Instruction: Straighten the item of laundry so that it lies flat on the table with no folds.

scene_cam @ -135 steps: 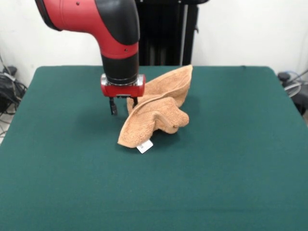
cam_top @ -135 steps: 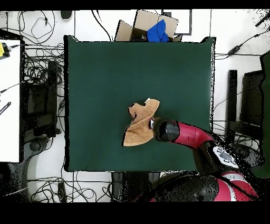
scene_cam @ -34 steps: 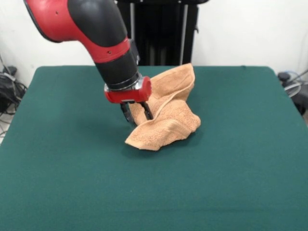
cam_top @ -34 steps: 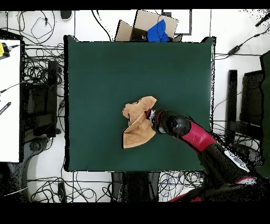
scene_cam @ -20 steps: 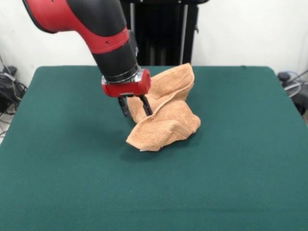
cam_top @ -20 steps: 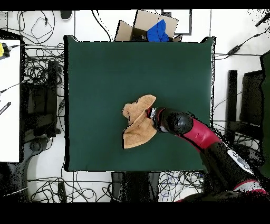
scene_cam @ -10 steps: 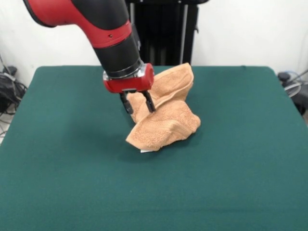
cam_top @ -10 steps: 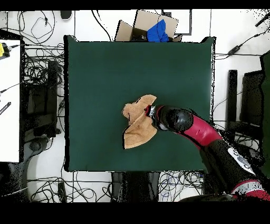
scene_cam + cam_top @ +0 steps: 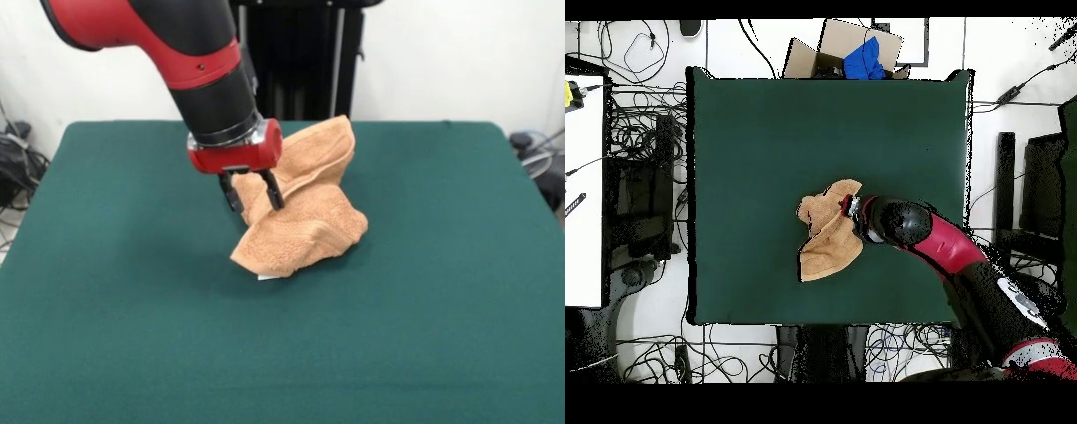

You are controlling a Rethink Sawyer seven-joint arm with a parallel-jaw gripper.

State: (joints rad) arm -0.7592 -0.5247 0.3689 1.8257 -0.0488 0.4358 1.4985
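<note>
I have the black two-fingered gripper [image 9: 252,193] open over a raised fold of the crumpled orange-tan terry towel [image 9: 303,212], mid-way on the dark green felt table [image 9: 424,309]. Next, I judge, draw that fold outward to unfold it.

dark green table [image 9: 424,336], crumpled orange towel [image 9: 305,225] on it

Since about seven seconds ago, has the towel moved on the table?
Yes. In the front view the towel has shifted slightly to the right, and its white tag, then fully exposed, now barely peeks out beneath the near fold.
</note>
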